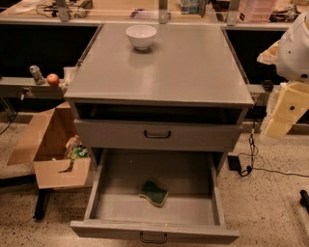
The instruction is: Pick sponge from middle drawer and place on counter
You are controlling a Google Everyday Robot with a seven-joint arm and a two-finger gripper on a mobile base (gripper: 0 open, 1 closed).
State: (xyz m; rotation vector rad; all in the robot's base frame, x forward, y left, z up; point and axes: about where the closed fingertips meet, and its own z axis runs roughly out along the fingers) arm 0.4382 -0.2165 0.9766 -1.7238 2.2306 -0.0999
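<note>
In middle drawer [126,206], sponge [154,193], gripper [280,119] far right

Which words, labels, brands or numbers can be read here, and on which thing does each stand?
None can be read.
The sponge, middle drawer, counter and white bowl show no text.
Clutter on the far workbench is too blurred to read.
The gripper, at the right edge beside the counter, shows no label.

We make out the gripper [282,118] as pale blocks, it seems, at the right edge beside the counter [193,72] — its arm [295,46] is cut off there. The middle drawer's [215,193] handle [153,237] meets the bottom edge; the cardboard box's [43,140] contents are too small to name.
</note>
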